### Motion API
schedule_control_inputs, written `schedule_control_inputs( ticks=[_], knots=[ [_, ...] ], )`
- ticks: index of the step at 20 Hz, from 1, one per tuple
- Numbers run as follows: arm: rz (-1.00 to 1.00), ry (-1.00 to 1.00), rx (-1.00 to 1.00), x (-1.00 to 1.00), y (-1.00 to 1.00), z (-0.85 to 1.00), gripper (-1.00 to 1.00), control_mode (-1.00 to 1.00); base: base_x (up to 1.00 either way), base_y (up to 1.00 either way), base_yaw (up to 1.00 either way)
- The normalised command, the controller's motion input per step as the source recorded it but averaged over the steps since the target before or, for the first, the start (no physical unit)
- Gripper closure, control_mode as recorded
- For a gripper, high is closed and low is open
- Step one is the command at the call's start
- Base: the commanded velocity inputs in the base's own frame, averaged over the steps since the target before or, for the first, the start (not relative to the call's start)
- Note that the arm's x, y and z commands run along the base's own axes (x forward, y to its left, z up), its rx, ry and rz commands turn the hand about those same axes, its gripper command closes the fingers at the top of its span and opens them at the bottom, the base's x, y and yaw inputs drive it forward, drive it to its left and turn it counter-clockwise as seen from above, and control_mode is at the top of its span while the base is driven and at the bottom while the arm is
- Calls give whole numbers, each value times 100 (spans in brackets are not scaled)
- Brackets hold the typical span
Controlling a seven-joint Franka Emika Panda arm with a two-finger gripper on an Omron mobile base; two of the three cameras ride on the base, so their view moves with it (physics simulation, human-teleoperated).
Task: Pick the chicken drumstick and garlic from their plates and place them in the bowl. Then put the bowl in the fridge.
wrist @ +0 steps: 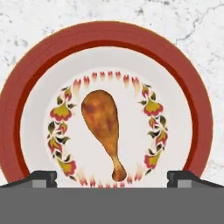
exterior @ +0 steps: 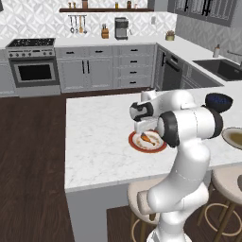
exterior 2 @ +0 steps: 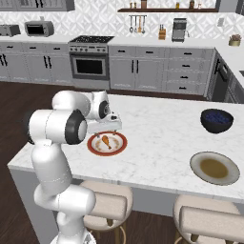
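While the gripper (wrist: pixel 112 179) hangs straight over the red-rimmed plate (wrist: pixel 26 96), its two dark fingertips (wrist: pixel 41 178) stand wide apart at either side of the hand view, and nothing lies between them; the jaws are spread and hold nothing. Directly below and between the tips lies the chicken drumstick (wrist: pixel 104 127), its thick golden end pointing away from the tips and its thin bone end pointing back toward them, resting on the plate's cream centre inside a ring of painted flowers. Seen from the right base view, the gripper (exterior 2: pixel 110 125) sits just above the far edge of that plate (exterior 2: pixel 119 147) with the drumstick (exterior 2: pixel 106 141) under it, clear of the fingers. Well off to the gripper's right on the same white marble counter (exterior 2: pixel 162 133) rests the grey-rimmed plate (exterior 2: pixel 198 169) with a brown centre, and beyond it the dark blue bowl (exterior 2: pixel 217 120). From the left base view the hand (exterior: pixel 144 124) partly covers the red-rimmed plate (exterior: pixel 134 142), the drumstick (exterior: pixel 150 139) peeking out beside it.
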Motion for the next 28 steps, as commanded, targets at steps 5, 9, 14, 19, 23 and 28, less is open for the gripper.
schedule_control_inputs(
  ticks=[5, 9, 14, 19, 23, 28],
  knots=[
    [9, -2, 0, 16, -13, -55, -100, -100, 0, 0, 0],
    [12, 0, 0, 0, -10, -57, -100, -100, 0, 0, 0],
    [12, -2, 0, -11, 0, -41, -100, -100, 0, 0, 0],
    [5, -3, 2, 0, 0, -25, 100, -100, 0, 0, 0],
    [3, -1, 2, 0, 0, -21, 100, -100, 0, 0, 0],
    [1, 0, 1, 0, 0, -6, 100, -100, 0, 0, 0]
  ],
)
